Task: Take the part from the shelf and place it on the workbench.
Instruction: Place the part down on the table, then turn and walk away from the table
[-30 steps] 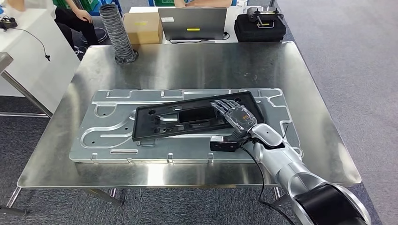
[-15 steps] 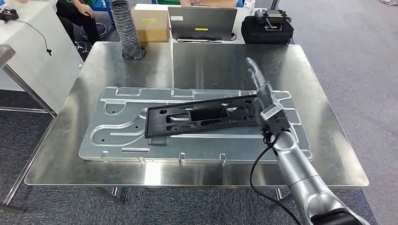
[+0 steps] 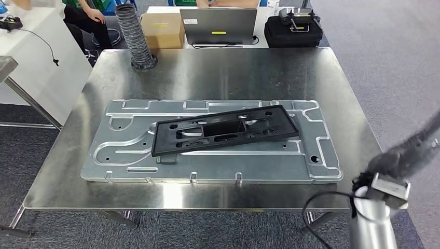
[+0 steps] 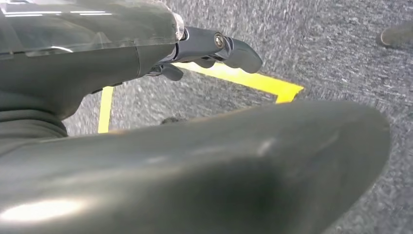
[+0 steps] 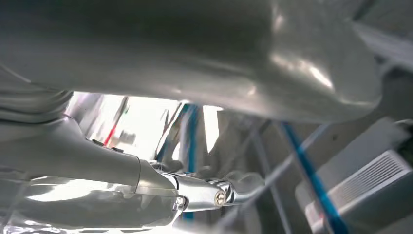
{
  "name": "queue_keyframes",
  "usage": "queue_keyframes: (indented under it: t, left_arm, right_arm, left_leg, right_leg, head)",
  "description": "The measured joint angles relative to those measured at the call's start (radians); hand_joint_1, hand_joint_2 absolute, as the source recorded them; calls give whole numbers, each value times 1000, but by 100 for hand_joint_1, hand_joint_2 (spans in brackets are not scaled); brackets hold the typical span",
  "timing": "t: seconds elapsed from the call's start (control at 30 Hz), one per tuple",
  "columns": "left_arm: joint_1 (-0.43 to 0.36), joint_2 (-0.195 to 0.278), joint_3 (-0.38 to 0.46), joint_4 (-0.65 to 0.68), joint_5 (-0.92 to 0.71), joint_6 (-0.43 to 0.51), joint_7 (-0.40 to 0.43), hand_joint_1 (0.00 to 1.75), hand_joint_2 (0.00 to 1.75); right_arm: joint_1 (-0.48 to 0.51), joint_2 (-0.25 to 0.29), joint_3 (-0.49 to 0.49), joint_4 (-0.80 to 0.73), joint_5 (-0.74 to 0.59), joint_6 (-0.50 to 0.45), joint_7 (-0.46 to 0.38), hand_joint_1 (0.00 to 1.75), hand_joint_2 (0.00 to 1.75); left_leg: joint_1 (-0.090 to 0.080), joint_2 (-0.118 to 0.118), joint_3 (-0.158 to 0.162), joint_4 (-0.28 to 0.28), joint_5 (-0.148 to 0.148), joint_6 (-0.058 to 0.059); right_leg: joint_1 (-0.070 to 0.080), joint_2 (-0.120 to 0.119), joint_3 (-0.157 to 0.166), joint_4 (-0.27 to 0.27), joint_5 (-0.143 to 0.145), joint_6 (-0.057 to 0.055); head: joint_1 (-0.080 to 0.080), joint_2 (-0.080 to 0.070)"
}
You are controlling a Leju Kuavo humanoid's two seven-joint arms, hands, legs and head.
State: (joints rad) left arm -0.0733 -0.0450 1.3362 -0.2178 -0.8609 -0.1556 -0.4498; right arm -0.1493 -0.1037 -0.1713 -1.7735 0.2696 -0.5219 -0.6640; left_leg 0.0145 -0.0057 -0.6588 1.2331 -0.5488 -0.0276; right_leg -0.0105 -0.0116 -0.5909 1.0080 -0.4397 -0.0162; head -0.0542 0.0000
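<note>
Right robot hand (image 3: 410,150) blurred, empty — black part (image 3: 224,130) on workbench (image 3: 218,72).

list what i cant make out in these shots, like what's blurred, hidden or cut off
- Right hand, head view: motion-blurred and cut by the picture's edge, so its finger pose cannot be told.
- Right hand, right wrist view: its fingers and the background are blurred.
- Left hand, left wrist view: its smooth cover hides most of it; only dark fingertips show over the floor.
- Black part on the metal plate, head view: its underside and how it seats are hidden.

Black part (image 3: 224,129) flat on metal plate (image 3: 129,155), workbench (image 3: 218,72); right hand (image 3: 410,150) blurred, off to side.
</note>
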Motion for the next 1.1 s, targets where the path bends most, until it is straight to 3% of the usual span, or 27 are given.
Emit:
queue_keyframes:
  t: [0.03,0.1,0.23,0.3,0.4,0.43,0.47,0.5,0.53,0.6,0.67,0.73,0.77,0.83,0.9,0.93,0.97,1.0,1.03,1.1]
  left_arm:
    - [0,0,3,0,2,-4,0,0,0]
    - [-1,0,7,0,3,-9,-1,0,0]
    - [0,0,10,0,1,-17,-3,0,0]
    - [0,-1,10,0,0,-21,-4,0,0]
    - [-1,-1,10,0,-1,-24,-5,0,0]
    - [-1,-1,10,0,-1,-24,-5,0,0]
    - [-1,-1,10,0,-1,-24,-5,0,0]
    - [-1,-1,10,0,-1,-24,-5,0,0]
    - [-1,-1,10,0,-2,-24,-5,0,0]
    - [-2,-2,10,0,-4,-26,-5,0,0]
    - [-2,-2,10,0,-9,-28,-4,0,0]
    - [-1,-3,10,0,-14,-29,-4,0,0]
    - [1,-3,10,0,-17,-29,-5,0,0]
    - [3,-5,10,0,-19,-31,-8,0,0]
    - [3,-6,10,0,-19,-33,-10,0,0]
    - [3,-7,10,0,-20,-34,-8,0,0]
    - [2,-7,10,0,-22,-34,-4,0,0]
    - [2,-8,10,0,-24,-34,0,0,0]
    - [2,-9,10,0,-27,-33,5,0,0]
    - [-3,-10,10,0,-33,-32,15,0,0]
  right_arm:
    - [40,8,-32,-16,16,-30,0,0,0]
    - [105,22,-86,-34,25,-61,0,0,0]
    - [220,55,-185,-47,24,-82,-1,0,0]
    - [256,69,-230,-48,24,-82,-1,0,0]
    - [287,84,-275,-48,24,-82,-1,0,0]
    - [294,88,-284,-48,25,-81,-1,0,0]
    - [299,92,-291,-48,26,-81,-1,0,0]
    - [302,96,-298,-48,28,-81,-1,0,0]
    - [304,100,-305,-48,34,-79,0,0,0]
    - [306,108,-322,-47,53,-70,2,0,0]
    - [310,121,-352,-37,70,-44,2,0,0]
    - [313,140,-391,-16,83,-12,0,0,0]
    - [313,150,-410,-4,93,3,0,0,0]
    - [313,174,-446,27,122,36,0,0,0]
    - [311,199,-484,73,163,75,0,0,0]
    - [308,210,-504,104,189,94,0,0,0]
    - [302,219,-526,144,220,110,0,0,0]
    - [294,228,-548,188,252,123,0,0,0]
    - [286,233,-568,239,278,129,0,0,0]
    - [271,239,-601,343,312,129,-1,0,0]
  left_leg:
    - [1,0,39,-77,36,2]
    - [-1,-1,98,-195,75,9]
    - [-4,-2,107,-226,89,33]
    - [-2,1,101,-234,102,49]
    - [-5,6,76,-235,120,59]
    - [-6,7,66,-235,127,59]
    - [-7,7,57,-234,134,58]
    - [-7,7,48,-233,141,56]
    - [-7,7,39,-230,147,53]
    - [-9,6,27,-224,159,44]
    - [-9,5,24,-221,171,32]
    - [-8,4,23,-223,180,20]
    - [-7,3,18,-218,171,14]
    - [-5,3,-3,-157,94,6]
    - [-4,3,-31,-33,-9,1]
    - [-3,3,-36,22,-34,-1]
    - [-3,3,-28,51,-35,-1]
    - [-4,3,-2,43,-14,0]
    - [-4,3,43,-2,16,2]
    - [-6,2,153,-156,38,10]
  right_leg:
    - [-1,1,2,2,-1,2]
    - [2,4,1,6,-2,10]
    - [2,8,-2,7,1,34]
    - [-1,10,-18,47,-42,43]
    - [-4,10,-87,243,-167,53]
    - [-4,10,-97,292,-186,55]
    - [-4,10,-88,300,-184,55]
    - [-4,10,-55,264,-162,54]
    - [-5,10,-4,193,-134,52]
    - [-2,10,93,43,-103,44]
    - [4,12,126,-17,-100,32]
    - [4,11,117,-18,-86,18]
    - [2,10,109,-19,-77,11]
    - [-2,7,86,-23,-53,-3]
    - [-1,6,57,-22,-31,-9]
    - [0,6,41,-20,-20,-9]
    - [1,6,26,-18,-9,-8]
    - [1,6,11,-15,0,-6]
    - [1,6,-2,-11,8,-3]
    - [2,5,-20,-5,23,4]
  head:
    - [0,0]
    - [0,0]
    - [0,0]
    - [0,0]
    - [0,0]
    - [0,0]
    - [0,0]
    - [0,0]
    - [0,0]
    - [0,0]
    - [0,0]
    - [0,0]
    - [0,0]
    - [0,0]
    - [0,0]
    - [0,0]
    - [0,0]
    - [0,0]
    - [0,0]
    - [0,0]
